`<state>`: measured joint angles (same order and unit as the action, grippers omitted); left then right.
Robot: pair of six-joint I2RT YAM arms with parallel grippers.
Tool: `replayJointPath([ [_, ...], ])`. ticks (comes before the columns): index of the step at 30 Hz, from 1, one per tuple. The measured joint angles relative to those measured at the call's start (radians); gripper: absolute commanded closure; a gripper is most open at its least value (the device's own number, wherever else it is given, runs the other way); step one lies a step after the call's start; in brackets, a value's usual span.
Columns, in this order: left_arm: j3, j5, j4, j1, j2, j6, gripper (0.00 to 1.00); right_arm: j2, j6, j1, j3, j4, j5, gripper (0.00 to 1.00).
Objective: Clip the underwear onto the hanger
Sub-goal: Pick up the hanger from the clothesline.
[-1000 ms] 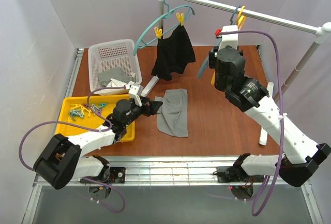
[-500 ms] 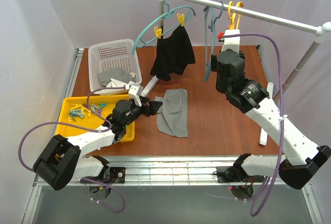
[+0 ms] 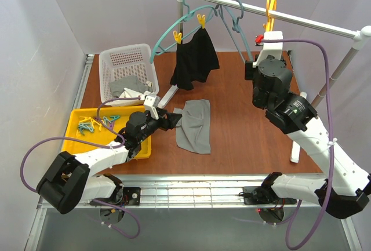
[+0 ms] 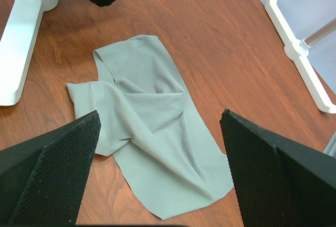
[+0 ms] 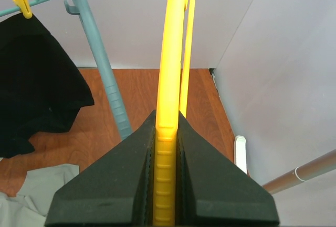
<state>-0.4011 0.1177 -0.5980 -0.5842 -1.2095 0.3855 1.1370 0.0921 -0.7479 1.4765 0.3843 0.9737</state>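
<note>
The right hand (image 5: 167,128) is clenched on the lower part of the thin yellow-orange plastic hanger (image 5: 170,54), both pads pressed flat against it. It is held upright above the far right corner of the bench (image 3: 243,135). The hanger's curved hook stands at the white metal rail (image 3: 307,21); whether it hangs there or has been lifted clear I cannot tell.

The left hand (image 4: 160,117) is released, its two black fingers (image 4: 58,169) spread wide and grasping nothing. It hovers low over the near part of the bench, left of the middle. Just beyond it lies the small grey soft fabric underwear (image 4: 152,132), creased and flat on the wood near the middle, apart from both hands and well apart from the hanger.

By my reading the task is at an early stage. The hanger is in hand, but the garment has not been picked up and nothing is clipped to the yellow hanger. What remains is to take hold of the underwear, bring garment and hanger together, and fasten it. A yellow plastic tray (image 3: 78,144) at the near left corner holds small coloured clips (image 3: 93,124).
</note>
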Motion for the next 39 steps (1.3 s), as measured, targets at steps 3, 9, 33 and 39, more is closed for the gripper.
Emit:
replayJointPath([
  [3, 0.000, -0.001, 0.000, 0.000, 0.001, 0.000, 0.16, -0.024, 0.006, -0.018, -0.002, 0.011, 0.000, 0.99],
  [9, 0.000, -0.002, 0.000, 0.000, 0.015, 0.000, 0.16, -0.052, -0.024, -0.030, -0.047, 0.018, -0.047, 0.99],
  [33, 0.000, -0.014, 0.000, 0.000, 0.013, -0.004, 0.16, 0.207, 0.048, -0.090, 0.013, -0.111, -0.208, 0.99],
  [39, 0.000, -0.017, 0.000, 0.000, 0.007, -0.004, 0.16, 0.161, 0.085, -0.101, -0.029, -0.196, -0.216, 0.99],
])
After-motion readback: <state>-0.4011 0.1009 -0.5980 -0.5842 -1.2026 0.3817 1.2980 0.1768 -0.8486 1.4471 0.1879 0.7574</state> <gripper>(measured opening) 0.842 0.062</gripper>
